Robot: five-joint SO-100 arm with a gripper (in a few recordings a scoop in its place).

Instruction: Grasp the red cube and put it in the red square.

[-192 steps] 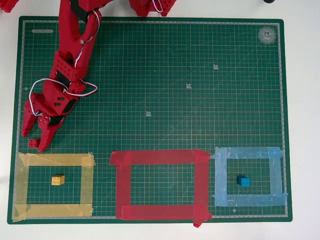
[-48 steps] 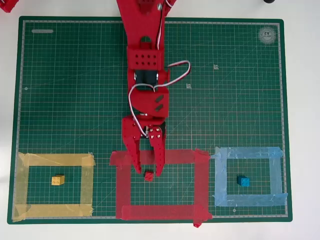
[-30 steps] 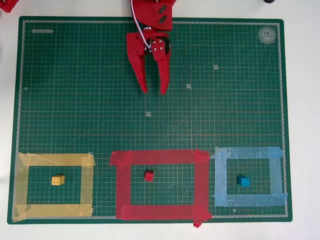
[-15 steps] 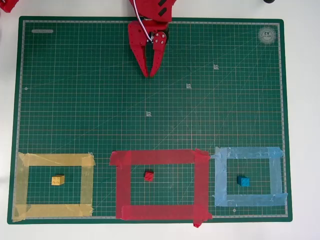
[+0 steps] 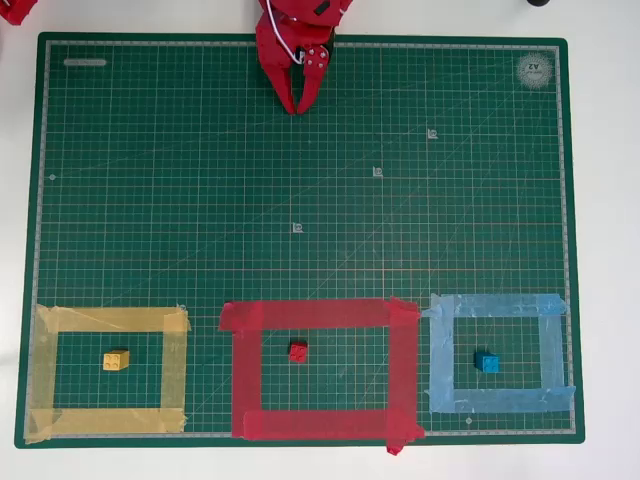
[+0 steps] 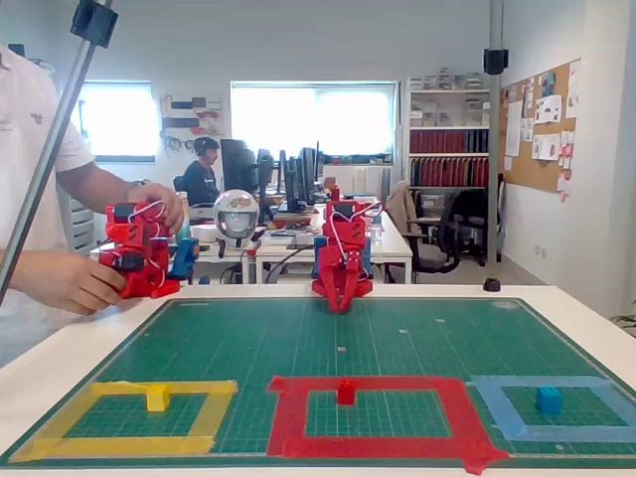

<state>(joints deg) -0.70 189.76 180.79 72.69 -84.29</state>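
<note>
The end effector (image 5: 297, 108) sits at the far edge of the mat in the overhead view, its two tapered red plastic fingers drawn together to a point with nothing between them; the fixed view (image 6: 341, 303) shows it folded low with the tips close above the mat. It holds nothing.

The red cube (image 5: 298, 351) lies inside the red square (image 5: 402, 365), well apart from the end effector and nearer the top strip than the bottom one, clear of the tape on every side. Judged from this, the placing looks done, so little is left to go wrong. The main risks would be a fresh reach over the mat clipping the small, light block and sliding it onto the tape, or a knock to the tabletop (image 6: 60, 363) shifting it; the smooth mat would offer little grip to a hard plastic piece.

The cube is a tiny glossy block with studs on top, as the fixed view (image 6: 346, 391) suggests. The square is wide matt tape with rough, overlapping corners and a loose tail at its lower right. The green cutting mat (image 5: 200, 200) is flat and printed with a fine grid. A yellow block (image 5: 116, 360) sits in a yellow tape outline (image 5: 110, 320) and a blue block (image 5: 487, 363) in a light blue tape outline (image 5: 497, 305), both undisturbed-looking and apart from the red one
</note>
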